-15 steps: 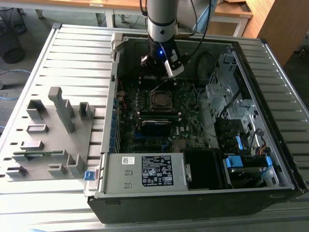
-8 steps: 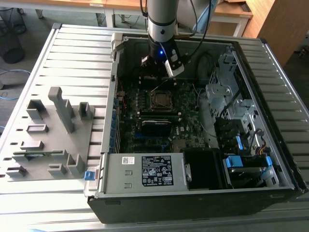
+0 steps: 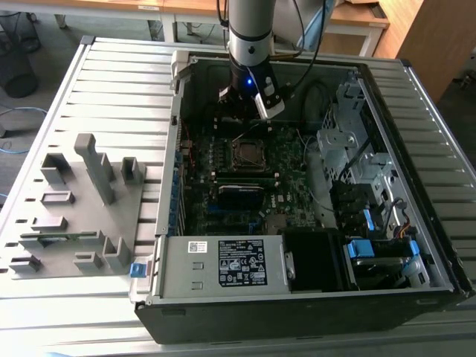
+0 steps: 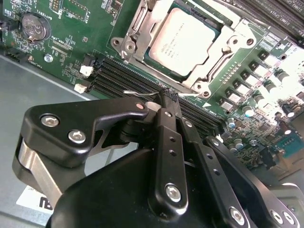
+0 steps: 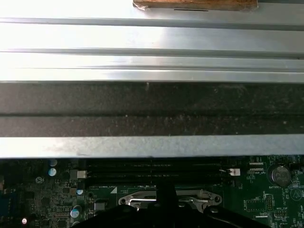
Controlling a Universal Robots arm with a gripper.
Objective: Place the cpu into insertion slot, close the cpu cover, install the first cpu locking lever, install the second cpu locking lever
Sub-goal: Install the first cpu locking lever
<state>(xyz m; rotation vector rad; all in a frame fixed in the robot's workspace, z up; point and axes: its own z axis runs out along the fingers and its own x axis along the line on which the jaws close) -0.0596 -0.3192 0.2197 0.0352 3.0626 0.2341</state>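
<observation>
The cpu (image 4: 183, 40), a dull silver square, lies in the insertion slot (image 3: 245, 152) on the green motherboard. The silver cpu cover (image 4: 134, 38) lies flat around it, framing the chip. My gripper (image 4: 166, 99) hangs just beside the socket, over the black memory slots, its black fingers pressed together. A thin silver wire, the cpu locking lever (image 4: 135, 93), pokes out sideways from between the fingertips. In the exterior view the gripper (image 3: 242, 111) sits at the socket's far side. The first wrist view has the gripper (image 5: 166, 192) over the cover's edge (image 5: 142, 199).
Black memory slots (image 4: 118, 76) run along the socket, and a coin battery (image 4: 35, 26) sits on the board. The case wall (image 5: 152, 109) rises close behind. A power supply (image 3: 223, 260) and drive cage (image 3: 357, 149) crowd the case. A grey fixture block (image 3: 74, 201) stands at the exterior view's left.
</observation>
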